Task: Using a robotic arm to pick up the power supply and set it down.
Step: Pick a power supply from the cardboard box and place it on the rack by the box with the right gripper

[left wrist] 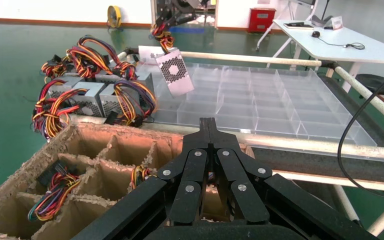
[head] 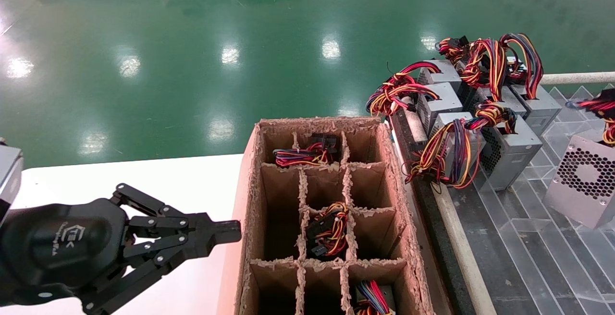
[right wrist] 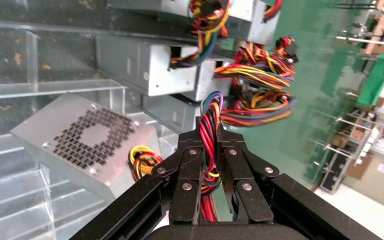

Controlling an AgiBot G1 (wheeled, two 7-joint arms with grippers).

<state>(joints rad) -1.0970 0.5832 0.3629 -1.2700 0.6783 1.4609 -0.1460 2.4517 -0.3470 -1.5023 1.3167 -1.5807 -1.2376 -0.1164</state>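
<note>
A silver power supply (head: pixel 584 183) with a honeycomb grille hangs tilted over the clear divided tray (head: pixel 528 238) at the right. It dangles by its red-yellow-black wire bundle (right wrist: pixel 209 150), and my right gripper (right wrist: pixel 209 125) is shut on those wires. In the right wrist view the box (right wrist: pixel 87 142) sits beside and below the fingers. In the left wrist view the same box (left wrist: pixel 175 72) hangs over the tray's far end. My left gripper (head: pixel 235 232) is shut and empty, beside the cardboard box's left wall; the left wrist view shows it (left wrist: pixel 208 122) above the box.
A cardboard box (head: pixel 250 199) with divider cells holds wire bundles in some cells. Several more power supplies (head: pixel 509 147) with tangled wires stand at the tray's far left corner. A white rail (head: pixel 576 78) borders the tray. A white table (head: pixel 168 180) lies under my left arm.
</note>
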